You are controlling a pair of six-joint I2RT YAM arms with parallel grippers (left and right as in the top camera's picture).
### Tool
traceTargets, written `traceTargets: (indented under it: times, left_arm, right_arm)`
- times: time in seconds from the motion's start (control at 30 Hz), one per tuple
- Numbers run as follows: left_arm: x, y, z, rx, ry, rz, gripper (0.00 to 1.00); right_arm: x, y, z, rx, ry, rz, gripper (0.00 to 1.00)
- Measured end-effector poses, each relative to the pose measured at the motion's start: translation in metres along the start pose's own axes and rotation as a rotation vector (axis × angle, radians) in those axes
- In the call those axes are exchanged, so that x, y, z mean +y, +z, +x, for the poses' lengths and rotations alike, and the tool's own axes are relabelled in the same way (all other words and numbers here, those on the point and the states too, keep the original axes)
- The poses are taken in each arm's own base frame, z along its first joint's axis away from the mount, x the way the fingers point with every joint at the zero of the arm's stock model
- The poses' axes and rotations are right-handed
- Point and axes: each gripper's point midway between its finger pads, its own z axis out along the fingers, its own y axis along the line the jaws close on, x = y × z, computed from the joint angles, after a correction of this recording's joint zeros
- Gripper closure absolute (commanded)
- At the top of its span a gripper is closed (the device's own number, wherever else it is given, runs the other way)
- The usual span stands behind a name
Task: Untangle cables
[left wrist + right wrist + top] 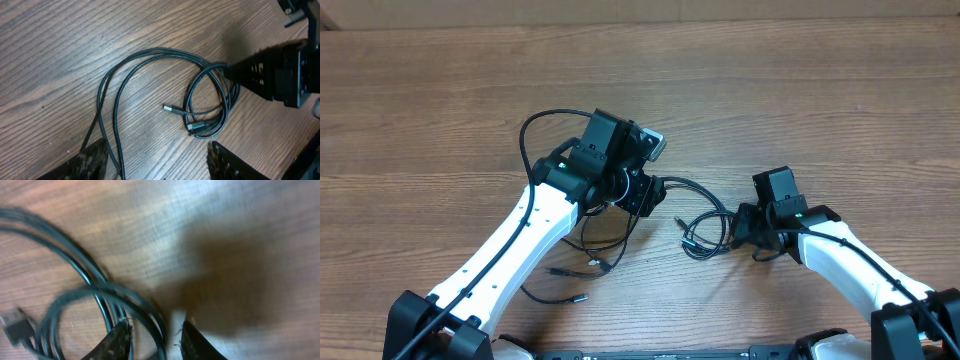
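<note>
On grained wooden table [420, 100], thin black cables [160, 50] looped

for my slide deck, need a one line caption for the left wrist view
Open left pincer over looped black cables on a wooden table, one silver-tipped plug in view.

White shells, black joints, left and right alike.

On the left arm [510, 240]: long white link, thick black cable down its back, black blocky wrist with a grey-faced box on top. Same on the right arm [850, 260]: white link, black cable along it, boxy black wrist housing. Down at the left gripper [160, 161]: dark fingers [92, 161], rough and fuzzy at the edges. At the right gripper [152, 341]: black fingers [116, 342], pale fraying on the rims, rows of small holes along one side.
</note>
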Motion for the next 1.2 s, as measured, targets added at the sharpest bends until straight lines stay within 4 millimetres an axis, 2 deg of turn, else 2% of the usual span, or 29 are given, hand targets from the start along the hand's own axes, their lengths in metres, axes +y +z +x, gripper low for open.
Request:
traceTargets:
  times: [0.1,0.33,0.47,1.07,1.17,1.2]
  left_arm:
    - [0.0,0.0,0.0,0.0,0.0,0.0,0.37]
    - [0.001,0.0,0.0,0.0,0.0,-0.003,0.39]
    - [0.001,0.0,0.0,0.0,0.0,-0.003,0.39]
    - [0.001,0.0,0.0,-0.001,0.0,-0.003,0.39]
    - [0.001,0.0,0.0,-0.001,0.0,-0.003,0.39]
    - [0.001,0.0,0.0,-0.001,0.0,-0.003,0.39]
  right_arm:
    - [0.002,0.0,-0.007,-0.028,-0.037,-0.008,0.78]
    - [-0.019,-0.001,0.01,0.034,-0.061,0.09,0.8]
    - [-0.024,-0.001,0.01,0.03,-0.069,0.118,0.8]
    - [-0.006,0.0,0.016,0.071,-0.074,0.015,0.8]
    - [-0.007,0.002,0.017,0.065,-0.074,0.009,0.84]
    - [-0.007,0.002,0.018,0.065,-0.074,0.007,0.89]
